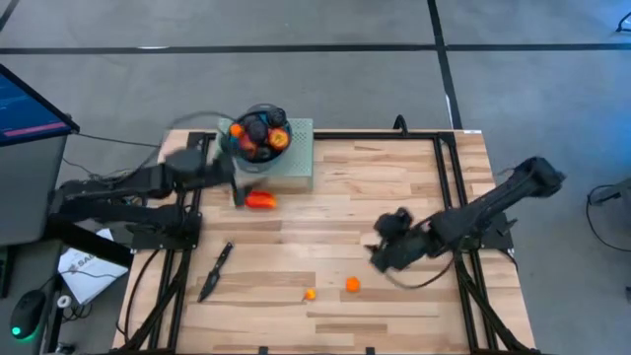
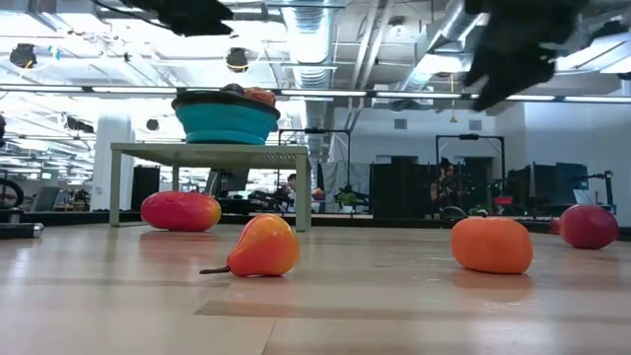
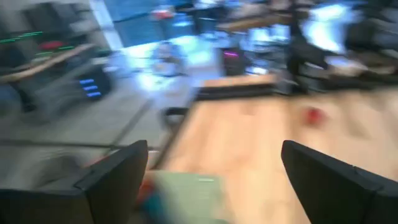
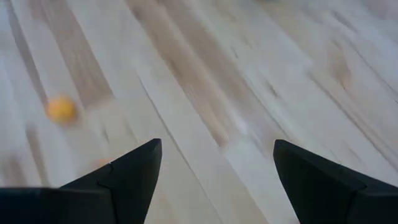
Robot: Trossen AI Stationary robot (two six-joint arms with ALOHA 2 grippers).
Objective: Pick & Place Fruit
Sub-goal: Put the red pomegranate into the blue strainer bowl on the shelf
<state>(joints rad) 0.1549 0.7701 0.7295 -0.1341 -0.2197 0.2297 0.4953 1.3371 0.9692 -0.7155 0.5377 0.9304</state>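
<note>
Several toy fruits fill the round blue bowl (image 1: 258, 136) (image 2: 226, 116), which stands on a low green stand (image 1: 294, 163). The longer red-orange piece (image 1: 259, 200) (image 2: 180, 210) lies on the table by the stand. An orange pear-shaped fruit (image 1: 311, 294) (image 2: 261, 247) and an orange ball (image 1: 352, 285) (image 2: 491, 245) rest near the table's near edge. A red ball (image 2: 589, 226) (image 3: 313, 115) sits farther right. My left gripper (image 1: 235, 170) (image 3: 214, 168) is open beside the bowl's left side. My right gripper (image 1: 381, 254) (image 4: 214, 155) is open above the table, just right of the orange ball (image 4: 61, 109).
A dark knife (image 1: 215, 271) lies on the table's left part, toward the near edge. The wooden table (image 1: 394, 187) has a black frame rail along its edges. A monitor (image 1: 30, 104) stands off the table's left side.
</note>
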